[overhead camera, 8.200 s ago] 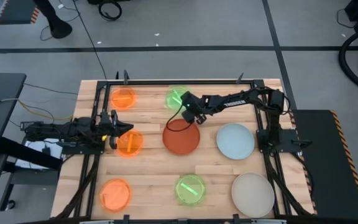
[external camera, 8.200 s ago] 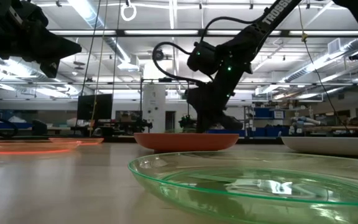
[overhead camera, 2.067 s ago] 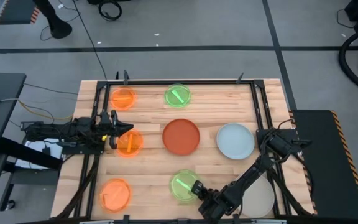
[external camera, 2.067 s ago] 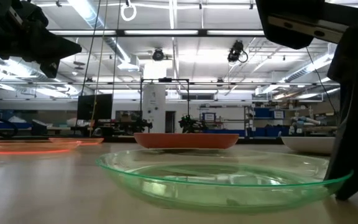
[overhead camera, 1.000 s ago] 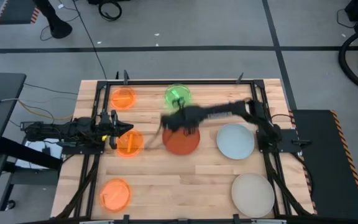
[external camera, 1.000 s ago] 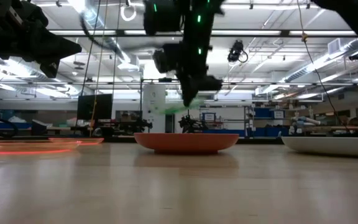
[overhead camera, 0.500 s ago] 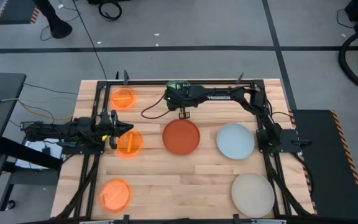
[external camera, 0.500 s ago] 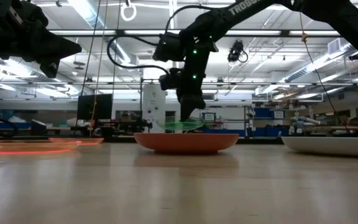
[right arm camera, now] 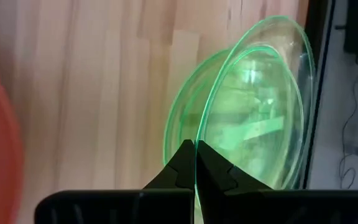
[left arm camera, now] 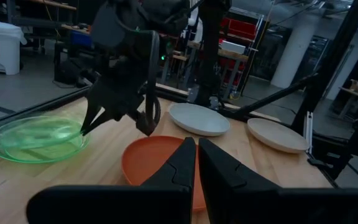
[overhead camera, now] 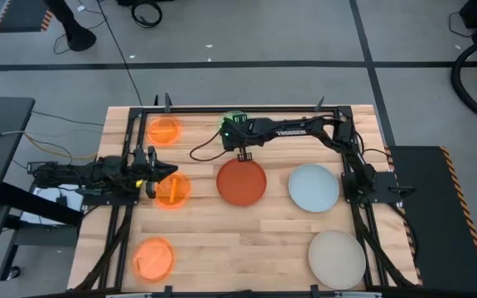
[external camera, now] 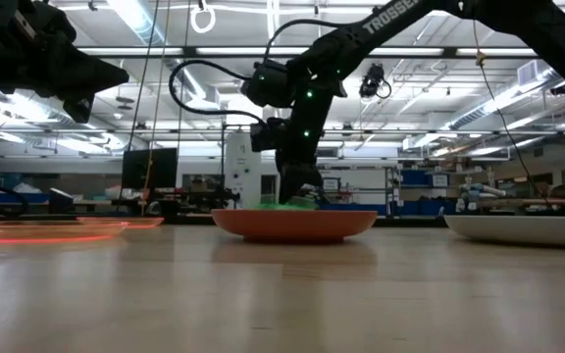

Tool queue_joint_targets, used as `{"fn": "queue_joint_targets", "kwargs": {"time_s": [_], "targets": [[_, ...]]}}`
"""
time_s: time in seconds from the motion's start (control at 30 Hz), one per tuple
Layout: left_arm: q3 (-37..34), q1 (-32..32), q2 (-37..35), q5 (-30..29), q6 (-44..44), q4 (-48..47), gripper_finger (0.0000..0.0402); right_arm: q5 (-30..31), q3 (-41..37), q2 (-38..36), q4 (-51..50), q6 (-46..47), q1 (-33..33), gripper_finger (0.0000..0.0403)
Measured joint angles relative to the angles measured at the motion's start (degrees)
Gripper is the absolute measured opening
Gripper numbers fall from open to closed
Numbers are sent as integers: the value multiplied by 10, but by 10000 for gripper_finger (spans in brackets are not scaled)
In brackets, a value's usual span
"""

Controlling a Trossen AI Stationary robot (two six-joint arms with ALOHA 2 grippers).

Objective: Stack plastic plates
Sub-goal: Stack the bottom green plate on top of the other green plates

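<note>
Two small translucent green plates (overhead camera: 237, 122) lie one over the other by the table's far edge; my right gripper (overhead camera: 238, 135) is shut on the upper one (right arm camera: 253, 93). The lower green plate (right arm camera: 182, 118) rests flat on the wood. Three small orange plates (overhead camera: 164, 130), (overhead camera: 172, 189), (overhead camera: 153, 257) lie on the left. The red-orange plate (overhead camera: 241, 181), pale blue plate (overhead camera: 313, 187) and beige plate (overhead camera: 336, 257) lie toward the right. My left gripper (left arm camera: 196, 146) is shut and hangs above the middle orange plate, touching nothing. My right gripper (right arm camera: 194, 155) pinches the upper green plate's rim (right arm camera: 197, 138) on its near side, between the two fingers. The fingers (external camera: 299, 186) come from above, pointing down. The plate sits a little tilted and off-centre over the lower green plate (left arm camera: 23, 149).
A black frame rail (overhead camera: 247, 108) runs along the far edge right behind the green plates. The red-orange plate sits just nearer than my right gripper. Bare wood (overhead camera: 247, 248) spreads across the table's near middle. The right arm (overhead camera: 305, 128) stretches across the far right.
My right gripper has carried the green plate from the table's near middle toward the table's far edge, then lowered it over the other green plate. It first opened, then shut on the rim. The left arm has kept still.
</note>
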Motion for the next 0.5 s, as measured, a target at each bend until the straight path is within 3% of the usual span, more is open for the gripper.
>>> {"fn": "queue_joint_targets", "kwargs": {"time_s": [0.5], "targets": [[0,0,0,0,0,0,27,-27,-26,0,25,-5,-25,10]]}}
